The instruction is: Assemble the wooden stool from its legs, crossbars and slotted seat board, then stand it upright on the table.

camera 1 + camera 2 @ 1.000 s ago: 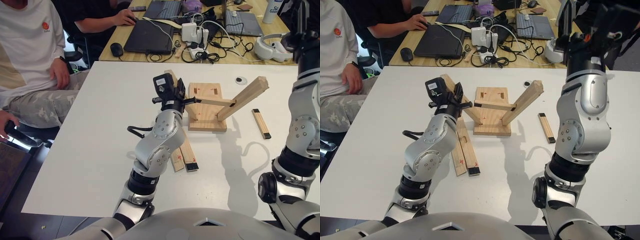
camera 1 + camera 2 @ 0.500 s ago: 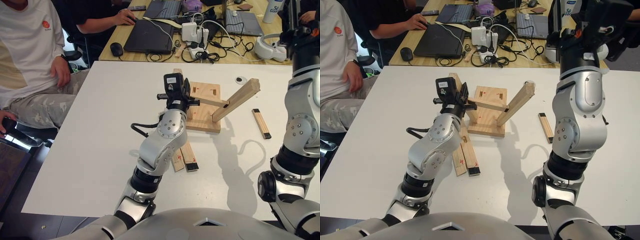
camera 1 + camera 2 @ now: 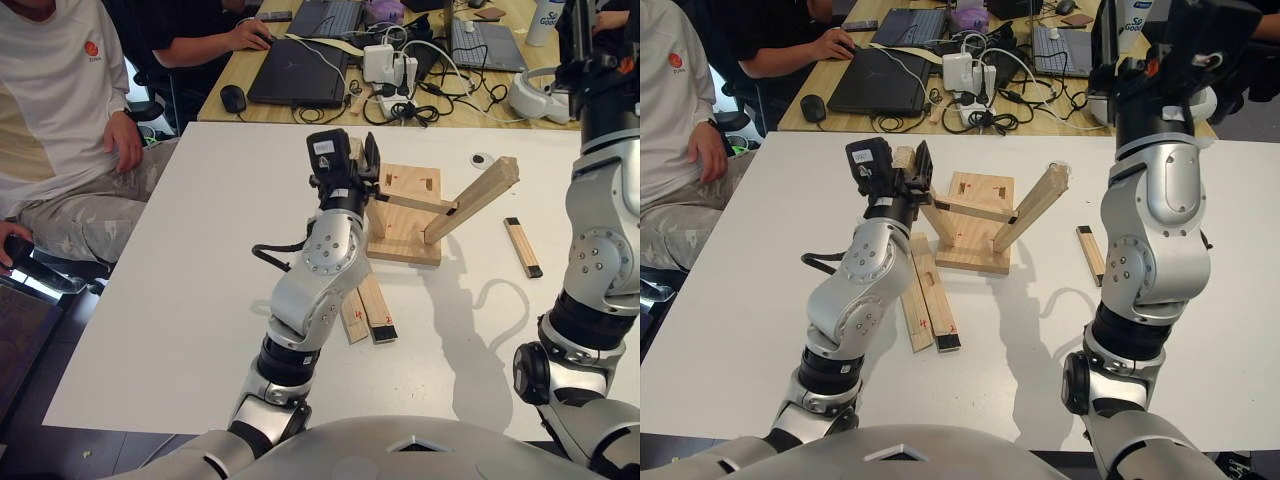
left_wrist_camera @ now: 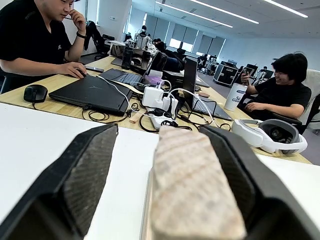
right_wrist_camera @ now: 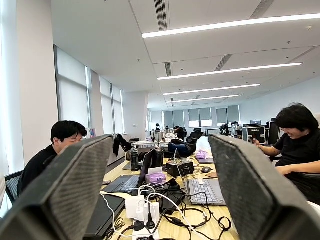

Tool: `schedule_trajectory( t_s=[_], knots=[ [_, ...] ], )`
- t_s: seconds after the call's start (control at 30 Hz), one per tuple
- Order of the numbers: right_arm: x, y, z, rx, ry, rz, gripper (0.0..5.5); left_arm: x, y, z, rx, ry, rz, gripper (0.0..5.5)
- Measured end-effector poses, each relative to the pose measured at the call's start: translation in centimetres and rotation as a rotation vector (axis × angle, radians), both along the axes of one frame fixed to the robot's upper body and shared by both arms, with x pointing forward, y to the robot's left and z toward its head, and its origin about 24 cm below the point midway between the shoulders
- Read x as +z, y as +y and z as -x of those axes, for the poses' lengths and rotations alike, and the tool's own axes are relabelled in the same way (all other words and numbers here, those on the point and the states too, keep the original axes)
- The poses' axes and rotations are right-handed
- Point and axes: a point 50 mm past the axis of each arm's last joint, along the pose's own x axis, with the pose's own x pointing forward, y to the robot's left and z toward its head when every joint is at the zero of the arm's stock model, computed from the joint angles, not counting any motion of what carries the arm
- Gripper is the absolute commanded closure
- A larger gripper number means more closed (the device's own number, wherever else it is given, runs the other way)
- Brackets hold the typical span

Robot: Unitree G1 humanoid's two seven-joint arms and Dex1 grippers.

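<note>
Stool [image 3: 415, 204], part-built, centre of white table [image 3: 190, 260]. Seat board [image 3: 980, 252] lies flat, slots up, so legs can go in from above. Item 1, L leg [image 3: 938, 222]: foot on board's left part, leaning outward. We judge it seated, with the gripper still at its top. Item 2, crossbar [image 3: 975, 210]: runs L leg to R leg, tying the pair into one frame, so steering one leg steers both. Item 3, R leg [image 3: 1037, 203]: slopes up and out to the right, foot on board, held up by the board and the crossbar as far as we can tell. Item 4, left gripper [image 4: 159, 131]: at L leg's top end, fingers [image 4: 85, 185] spread either side of it. Wood sits by one pad and a gap shows at the other, so we read it as straddling, not clamping, prob. opening to let go of the leg. Item 5, right gripper [image 5: 161, 141]: raised high over table's right side, fingers [image 5: 75, 200] wide apart, nothing between. We take it as on the move. Spares: two long pcs [image 3: 930, 300] flat, near-left of board; short bar [image 3: 1092, 255] right of board; all kept w/in reach for later steps.
</note>
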Motion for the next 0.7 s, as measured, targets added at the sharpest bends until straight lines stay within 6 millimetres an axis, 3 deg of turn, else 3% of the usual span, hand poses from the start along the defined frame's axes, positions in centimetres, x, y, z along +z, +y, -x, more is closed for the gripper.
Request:
schedule_trajectory(
  t_s=[0.1,0.27,0.37,0.5,0.7],
  knots=[
    [0.1,0.8,0.2,0.048,-0.003,0.01,1.93,1.3,0.5,-0.1,0.016,-0.049,0.035,2.43],
    [-0.3,6.9,3.1,0.449,-0.008,0.003,1.93,2.9,2.2,-0.2,0.085,-0.105,0.091,2.43],
    [-3.0,6.8,4.3,0.515,0.129,0.032,1.93,4.2,3.8,0.1,0.158,-0.163,0.145,2.43],
    [-6.3,5.6,4.7,0.461,0.301,0.095,1.93,4.8,5.6,0.3,0.245,-0.198,0.18,2.43],
    [-10.5,5.8,4.5,0.423,0.476,0.182,1.93,4.9,5.8,0.2,0.258,-0.199,0.183,2.43]
  ],
)
